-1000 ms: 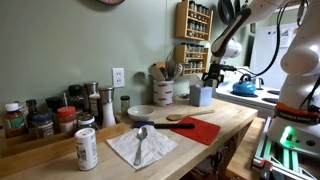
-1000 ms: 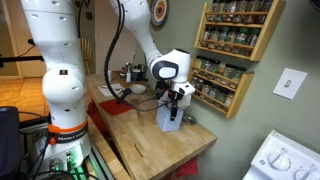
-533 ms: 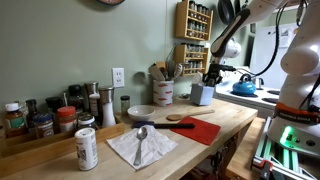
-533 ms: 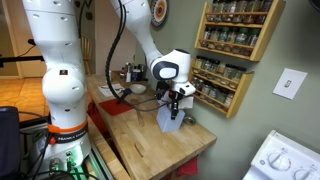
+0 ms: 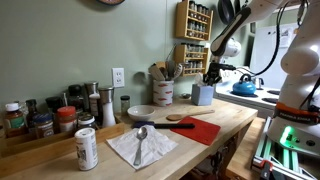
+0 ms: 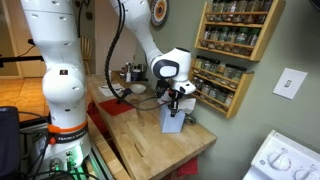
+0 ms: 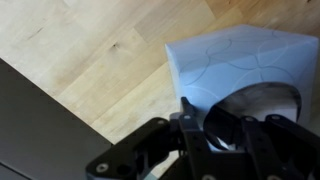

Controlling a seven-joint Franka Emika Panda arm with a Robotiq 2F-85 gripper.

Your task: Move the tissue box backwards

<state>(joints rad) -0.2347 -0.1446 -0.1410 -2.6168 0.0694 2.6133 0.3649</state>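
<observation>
Beside the end edge of the countertop (image 6: 140, 150), one o'clock from the red mat (image 5: 196, 129), the tissue box (image 6: 172, 120) stands with the gripper closing at its top opening, bare wood behind, in the same spot as earlier.

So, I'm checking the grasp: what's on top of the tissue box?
The gripper sits over the top of the tissue box, its fingers at the oval opening. They cover much of it, but white tissue poking out can be seen beside them.
</observation>
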